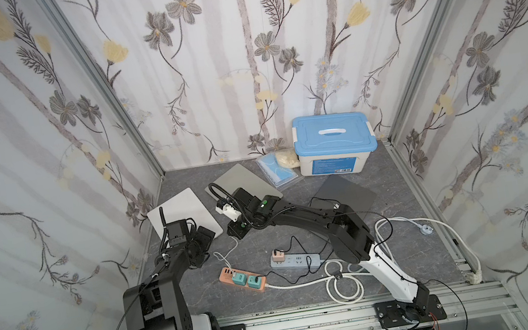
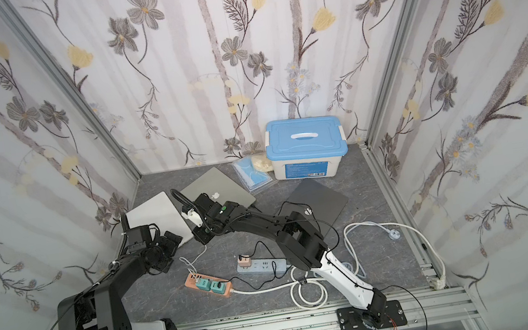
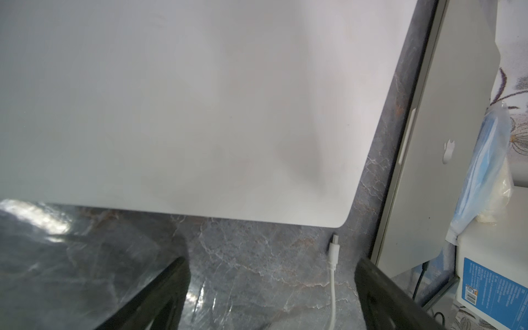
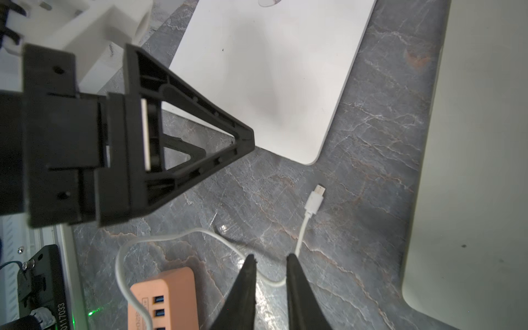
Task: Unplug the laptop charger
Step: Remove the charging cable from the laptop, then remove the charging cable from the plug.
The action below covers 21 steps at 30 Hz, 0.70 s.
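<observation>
The charger's white plug [image 4: 315,197] lies loose on the grey table, just off the corner of the closed white laptop [image 4: 271,71] and not in any port. In the left wrist view the plug [image 3: 333,248] lies a little short of the white laptop [image 3: 200,100]. Its thin white cable [image 1: 224,255] runs back to the orange power strip [image 1: 242,279]. My right gripper [image 4: 270,257] hovers over the cable, jaws a little apart, gripping nothing. My left gripper [image 3: 268,285] stands wide open and empty at the laptop's near edge.
A silver laptop [image 1: 243,179] and a dark laptop [image 1: 344,192] lie further back. A blue-lidded box [image 1: 333,143] and a bag of masks [image 1: 277,171] stand at the rear wall. A grey power strip [image 1: 294,260] and a coiled thick white cord [image 1: 344,281] lie near the front.
</observation>
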Tool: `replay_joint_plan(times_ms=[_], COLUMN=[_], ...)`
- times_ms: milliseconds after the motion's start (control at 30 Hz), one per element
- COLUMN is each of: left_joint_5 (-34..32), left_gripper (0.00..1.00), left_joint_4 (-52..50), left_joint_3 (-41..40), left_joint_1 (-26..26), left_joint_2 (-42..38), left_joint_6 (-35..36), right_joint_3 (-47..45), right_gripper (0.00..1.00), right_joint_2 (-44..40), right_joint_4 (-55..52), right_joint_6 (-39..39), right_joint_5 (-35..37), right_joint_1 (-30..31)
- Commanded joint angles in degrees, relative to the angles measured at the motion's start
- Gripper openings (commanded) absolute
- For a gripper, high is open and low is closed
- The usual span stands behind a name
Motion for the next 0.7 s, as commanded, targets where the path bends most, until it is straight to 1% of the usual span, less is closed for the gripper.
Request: replay_joint_plan(times_ms=[0, 67, 133, 200, 233, 300, 400, 533, 667], left_joint_5=[-0.56, -0.91, -0.68, 0.88, 2.31, 3.91, 5.21, 5.9, 5.61], left_gripper=[0.93, 0.93, 0.95, 1.0, 1.0, 1.0, 1.0, 1.0, 1.0], left_joint_4=[-3.57, -5.58, -8.09, -9.48, -9.55, -9.77, -12.31, -16.69, -18.19], left_joint_3=[1.24, 2.13, 3.2, 3.88, 3.72, 3.15, 3.27, 3.76, 1.65], left_joint_1=[-0.16, -0.55, -0.96, -1.27, -1.39, -1.73, -2.71, -5.1, -7.64], left_joint_2=[-2.33, -4.34, -5.86, -9.02, -10.53, -13.95, -18.73, -22.54, -25.14], left_joint_6=[1.26, 2.33, 3.62, 4.74, 5.08, 5.24, 6.12, 7.02, 5.49], right_joint_3=[-0.11, -0.99, -2.59, -4.17, -4.94, -6.18, -8.49, -14.11, -19.36], right_gripper=[0.41, 0.5, 0.63, 0.73, 0.76, 0.81, 0.85, 0.86, 0.88], right_joint_2=[-2.84, -4.86, -7.25, -9.33, -10.25, -11.76, -14.15, -17.37, -18.66], right_joint_4=[-1.99, -2.58, -2.5, -2.46, -2.45, -2.4, -2.24, -0.36, 2.82], right_joint_6=[-2.52, -3.4, -4.48, -5.44, -5.99, -6.88, -7.96, -9.52, -9.85], right_joint_5=[2.37, 3.0, 2.55, 1.66, 0.74, -1.69, -4.61, -9.48, -14.46], right_joint_1=[-0.5, -0.57, -0.67, -0.82, -0.93, -1.41, -2.02, -2.99, -4.22])
